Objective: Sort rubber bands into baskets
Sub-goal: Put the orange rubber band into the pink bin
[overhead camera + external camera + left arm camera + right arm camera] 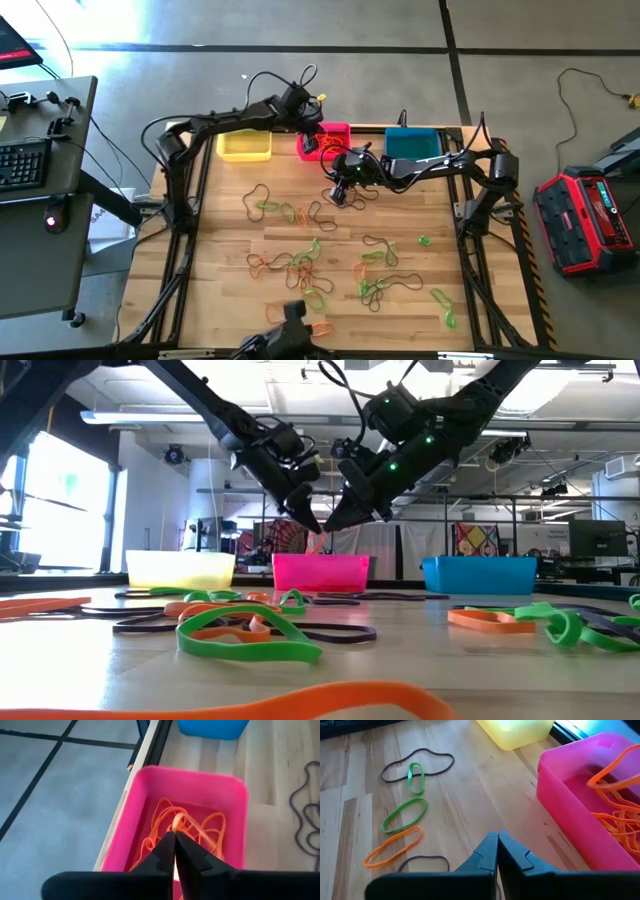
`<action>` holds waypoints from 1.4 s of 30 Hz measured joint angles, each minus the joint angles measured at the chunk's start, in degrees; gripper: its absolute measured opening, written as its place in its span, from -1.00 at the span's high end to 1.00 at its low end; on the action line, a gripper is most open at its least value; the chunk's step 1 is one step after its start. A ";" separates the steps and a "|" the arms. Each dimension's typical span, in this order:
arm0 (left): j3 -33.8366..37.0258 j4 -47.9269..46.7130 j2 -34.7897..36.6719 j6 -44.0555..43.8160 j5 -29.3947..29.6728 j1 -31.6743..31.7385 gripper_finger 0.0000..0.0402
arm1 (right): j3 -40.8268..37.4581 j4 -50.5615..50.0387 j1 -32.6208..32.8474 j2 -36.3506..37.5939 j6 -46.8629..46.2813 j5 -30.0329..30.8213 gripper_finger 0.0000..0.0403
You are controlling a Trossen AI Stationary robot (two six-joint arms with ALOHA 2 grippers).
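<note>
Over the pink basket (235,795), the left gripper (175,837) is pinched shut on an orange rubber band (176,822). Beside it, the right gripper (497,840) is shut and holds nothing.

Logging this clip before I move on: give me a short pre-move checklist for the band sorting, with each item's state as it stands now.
1. Left pincer over the pink basket: ok.
2. Left pincer shut on an orange band hanging into the pink basket: ok, it looks pinched at the tips.
3. Colour match: ok, the orange bands in the basket are the only kind seen there.
4. Right pincer empty: ok, shut with nothing between its tips, over the table beside the pink basket.
5. Arms clear of each other: cannot tell, they look close in the low view.
6. Work left: not ok, loose bands on the table remain.
</note>
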State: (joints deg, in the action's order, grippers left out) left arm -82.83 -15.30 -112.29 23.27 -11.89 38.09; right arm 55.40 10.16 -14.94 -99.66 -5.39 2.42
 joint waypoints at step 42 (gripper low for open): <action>38.63 33.57 24.82 -8.94 4.18 -13.97 0.99 | 0.00 -0.40 3.55 -2.99 2.69 4.58 1.00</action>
State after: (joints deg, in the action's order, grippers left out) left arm -44.20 18.26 -87.47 14.33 -7.71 24.11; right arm 55.40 9.76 -11.39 -102.65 -2.70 7.01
